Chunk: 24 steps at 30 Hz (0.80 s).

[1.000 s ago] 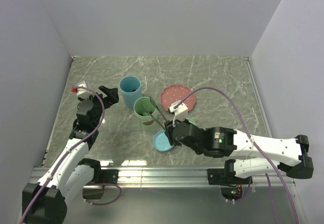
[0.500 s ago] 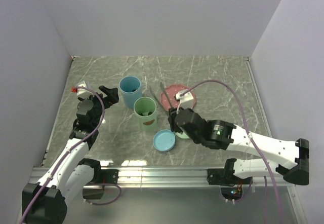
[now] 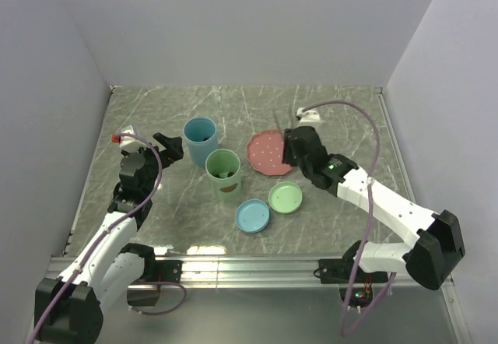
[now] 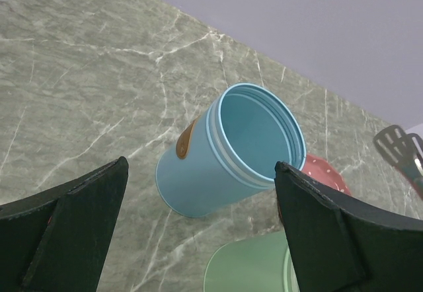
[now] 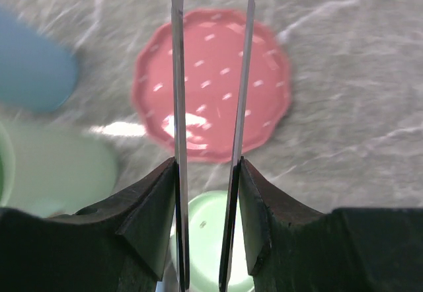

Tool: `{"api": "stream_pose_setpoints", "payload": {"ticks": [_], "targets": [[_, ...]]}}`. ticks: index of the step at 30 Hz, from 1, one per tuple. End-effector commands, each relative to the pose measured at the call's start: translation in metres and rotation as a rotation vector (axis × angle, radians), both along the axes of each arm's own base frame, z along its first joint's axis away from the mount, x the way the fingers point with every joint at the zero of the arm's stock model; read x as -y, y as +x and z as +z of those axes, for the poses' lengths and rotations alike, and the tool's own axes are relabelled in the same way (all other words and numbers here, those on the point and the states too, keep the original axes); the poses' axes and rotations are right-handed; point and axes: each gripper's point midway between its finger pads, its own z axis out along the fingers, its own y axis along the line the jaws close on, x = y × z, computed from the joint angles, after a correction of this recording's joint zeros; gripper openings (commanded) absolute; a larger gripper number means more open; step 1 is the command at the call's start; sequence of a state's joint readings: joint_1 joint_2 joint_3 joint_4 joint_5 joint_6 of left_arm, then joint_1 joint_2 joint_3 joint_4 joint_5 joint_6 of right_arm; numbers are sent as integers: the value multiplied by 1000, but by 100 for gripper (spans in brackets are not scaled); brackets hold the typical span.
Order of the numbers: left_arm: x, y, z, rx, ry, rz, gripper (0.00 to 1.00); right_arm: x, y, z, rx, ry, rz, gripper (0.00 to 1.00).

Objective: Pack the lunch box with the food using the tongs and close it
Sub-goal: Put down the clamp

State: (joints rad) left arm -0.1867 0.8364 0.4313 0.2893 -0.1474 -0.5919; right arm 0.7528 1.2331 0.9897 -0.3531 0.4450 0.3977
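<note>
Robot lab cell: plain white walls [image 3: 233,25] enclose marble-pattern table [image 3: 334,126], aluminium mounting rail [image 3: 249,265] at near edge.

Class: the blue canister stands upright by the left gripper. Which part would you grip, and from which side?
Grip the blue canister around its smooth wall, below the ridged rim, coming in level from its left. It stands upright, its left side is free, and the green canister crowds its near right, so a side grasp probably suits.
</note>
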Motion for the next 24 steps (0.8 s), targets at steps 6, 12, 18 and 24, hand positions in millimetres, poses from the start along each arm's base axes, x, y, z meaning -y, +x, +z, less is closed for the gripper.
{"api": "stream_pose_setpoints", "payload": {"ticks": [6,12,18,24], "targets": [[0,6,10,43,-14,9,99,65,40,-35,-30,83,-158,48],[0,7,9,38,-13,11,100,106,57,-73,-111,85,-298,48],[0,8,8,35,-12,12,99,116,66,-101,-191,58,-346,49],[0,9,7,32,-10,11,100,122,65,-118,-256,8,-379,49]]}}
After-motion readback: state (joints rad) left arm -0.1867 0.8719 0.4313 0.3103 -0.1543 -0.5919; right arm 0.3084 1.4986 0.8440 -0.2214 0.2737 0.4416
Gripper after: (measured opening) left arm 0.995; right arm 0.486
